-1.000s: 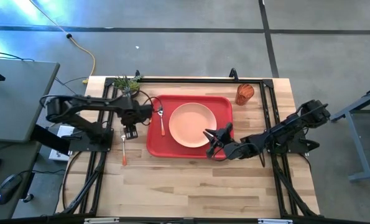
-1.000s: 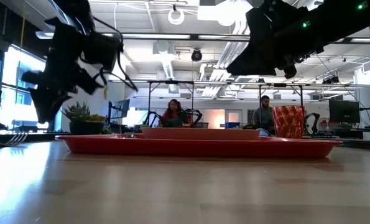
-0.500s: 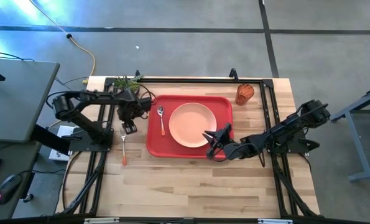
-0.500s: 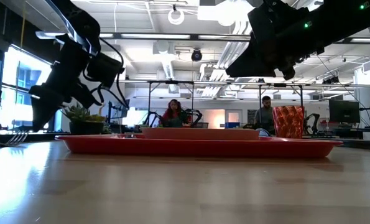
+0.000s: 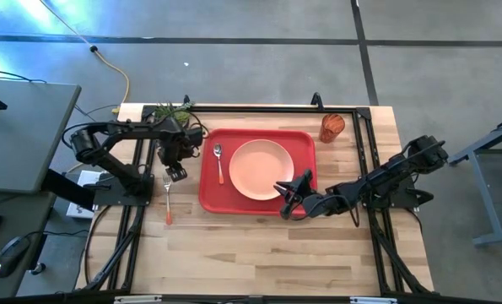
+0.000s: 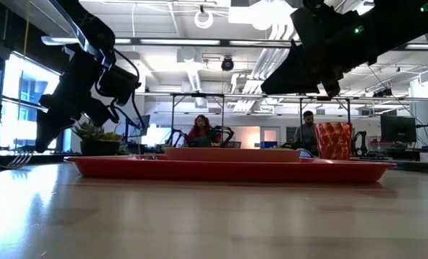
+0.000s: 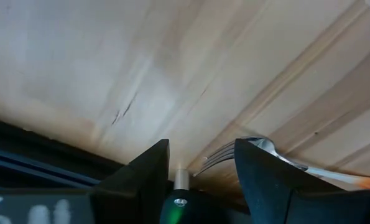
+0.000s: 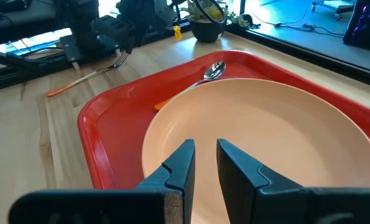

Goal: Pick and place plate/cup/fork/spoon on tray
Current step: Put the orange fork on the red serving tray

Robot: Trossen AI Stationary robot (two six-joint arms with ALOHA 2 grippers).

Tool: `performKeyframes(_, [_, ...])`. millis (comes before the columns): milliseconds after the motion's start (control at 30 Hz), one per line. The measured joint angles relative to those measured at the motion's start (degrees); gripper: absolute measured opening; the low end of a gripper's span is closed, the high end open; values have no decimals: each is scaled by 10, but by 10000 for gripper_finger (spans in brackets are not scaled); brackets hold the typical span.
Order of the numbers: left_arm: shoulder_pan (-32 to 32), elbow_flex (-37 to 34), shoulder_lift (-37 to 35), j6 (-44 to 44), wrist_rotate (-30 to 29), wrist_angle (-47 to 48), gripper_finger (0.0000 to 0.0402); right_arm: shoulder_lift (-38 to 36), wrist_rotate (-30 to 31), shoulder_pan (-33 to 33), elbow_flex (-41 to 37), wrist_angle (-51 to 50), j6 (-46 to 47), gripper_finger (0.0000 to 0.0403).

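The red tray (image 5: 210, 196) lies mid-table with the peach plate (image 5: 261, 169) on it. The spoon (image 5: 219, 162) lies on the tray left of the plate. The fork (image 5: 168, 201) lies flat on the table left of the tray, tines toward the far edge. The orange cup (image 5: 332, 127) stands on the table off the tray's far right corner. My left gripper (image 5: 176, 174) hangs open just above the fork's tines (image 7: 217, 160), which show between its fingers. My right gripper (image 5: 285, 192) is open a little above the plate's near right rim (image 8: 259, 137) and holds nothing.
A small green potted plant (image 5: 173, 112) stands at the far left corner, close behind my left arm. Black frame rails (image 5: 369, 160) run along the table's sides. Bare wood (image 5: 259, 253) fills the table's near half. People sit in the room behind (image 6: 199, 131).
My left gripper has come down and tipped more steeply, so that it now hangs closer over the fork's tines. The fork, spoon, plate and cup have stayed where they were.
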State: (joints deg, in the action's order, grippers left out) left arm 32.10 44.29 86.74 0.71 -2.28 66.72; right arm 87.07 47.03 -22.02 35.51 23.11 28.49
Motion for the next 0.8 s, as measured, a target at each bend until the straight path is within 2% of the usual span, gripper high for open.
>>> performKeyframes(67, [3, 0, 0, -7, 6, 4, 170, 0, -1, -1, 0, 0, 0, 60])
performKeyframes(167, [3, 9, 0, -62, 17, 35, 170, 0, -1, -1, 0, 0, 0, 60])
performKeyframes(267, [1, 10, 2, -92, -4, 47, 170, 0, -1, -1, 0, 0, -2, 60])
performKeyframes(467, [2, -25, 2, -90, -9, 14, 170, 0, -1, -1, 0, 0, -2, 60])
performKeyframes(533, [5, -41, 2, -90, 9, 7, 170, 0, -1, -3, 0, 0, -2, 60])
performKeyframes(800, [9, -43, 2, -82, 26, -13, 164, 0, -3, -2, 0, 0, -4, 60])
